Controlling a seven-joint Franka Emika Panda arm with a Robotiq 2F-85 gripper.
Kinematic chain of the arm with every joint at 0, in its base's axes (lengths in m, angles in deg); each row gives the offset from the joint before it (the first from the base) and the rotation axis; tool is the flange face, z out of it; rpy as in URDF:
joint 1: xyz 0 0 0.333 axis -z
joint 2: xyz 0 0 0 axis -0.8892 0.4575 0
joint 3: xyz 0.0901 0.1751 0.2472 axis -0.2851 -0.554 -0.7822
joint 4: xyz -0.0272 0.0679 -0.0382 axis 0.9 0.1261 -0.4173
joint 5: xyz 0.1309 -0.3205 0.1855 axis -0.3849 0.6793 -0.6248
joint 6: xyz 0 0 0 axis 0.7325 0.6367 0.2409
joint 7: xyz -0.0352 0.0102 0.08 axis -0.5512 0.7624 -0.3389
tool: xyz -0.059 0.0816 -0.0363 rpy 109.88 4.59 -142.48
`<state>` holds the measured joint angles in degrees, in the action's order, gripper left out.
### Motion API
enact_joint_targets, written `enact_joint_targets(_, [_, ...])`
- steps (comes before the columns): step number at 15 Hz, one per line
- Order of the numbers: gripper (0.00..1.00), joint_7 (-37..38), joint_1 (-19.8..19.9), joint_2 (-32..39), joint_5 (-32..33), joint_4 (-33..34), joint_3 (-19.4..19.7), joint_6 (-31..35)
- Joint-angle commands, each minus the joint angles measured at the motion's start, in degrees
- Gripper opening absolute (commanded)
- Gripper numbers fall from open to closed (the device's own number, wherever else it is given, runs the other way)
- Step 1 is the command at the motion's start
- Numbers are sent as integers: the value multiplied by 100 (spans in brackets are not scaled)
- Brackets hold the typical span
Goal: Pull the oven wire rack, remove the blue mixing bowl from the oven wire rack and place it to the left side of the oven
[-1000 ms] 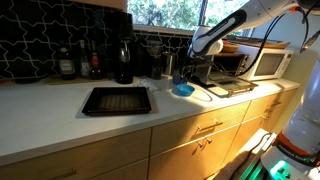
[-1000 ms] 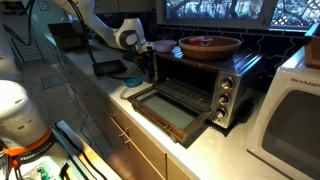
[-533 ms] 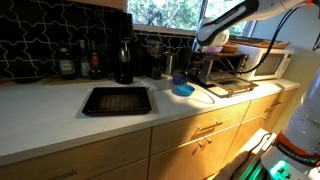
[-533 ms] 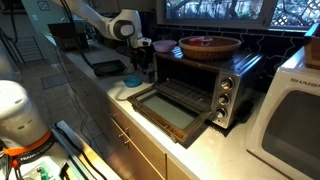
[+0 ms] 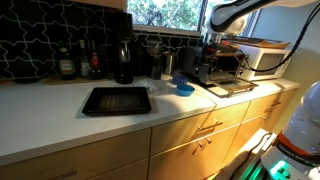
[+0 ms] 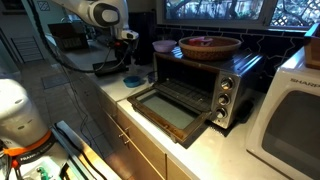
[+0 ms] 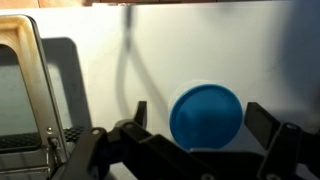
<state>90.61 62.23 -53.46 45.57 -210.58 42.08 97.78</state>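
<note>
Hovering over the surface (image 5: 50, 112), my tool (image 7: 198, 110) is spread wide and holds nothing. In the wrist view its two dark fingers (image 7: 262, 122) stand well apart at the bottom of the picture, and the blue mixing bowl (image 7: 206, 115) shows between them, lower down. The bowl sits upright on the pale surface with open air between it and the tool.

In both exterior views the tool (image 5: 210, 39) (image 6: 128, 42) hangs from my arm well above the bowl (image 5: 184, 88) (image 6: 132, 81), touching nothing. The bowl rests just beside the oven (image 6: 200, 82), off the corner of its lowered door (image 6: 172, 110). That door lies open and roughly level, its dark glass facing up, and one edge of it shows at the left of the wrist view (image 7: 22, 90).

Of the oven wire rack I can make out only thin pale wires low in the oven's mouth (image 6: 192, 94). I cannot tell how far out it stands.

A wide brown bowl (image 6: 210, 45) sits on top of the oven. A white microwave (image 6: 295, 110) stands on the oven's far side from the blue bowl. A black baking tray (image 5: 116, 100) lies flat on the surface, well apart from the blue bowl, with dark bottles (image 5: 66, 66) against the tiled wall behind it.
</note>
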Motion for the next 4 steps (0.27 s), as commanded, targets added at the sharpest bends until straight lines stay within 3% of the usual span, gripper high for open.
enact_joint_targets(1, [100,2,44,-125,-12,-74,-56,-16])
enact_joint_targets(4, [100,1,47,-90,-11,-21,-57,-14])
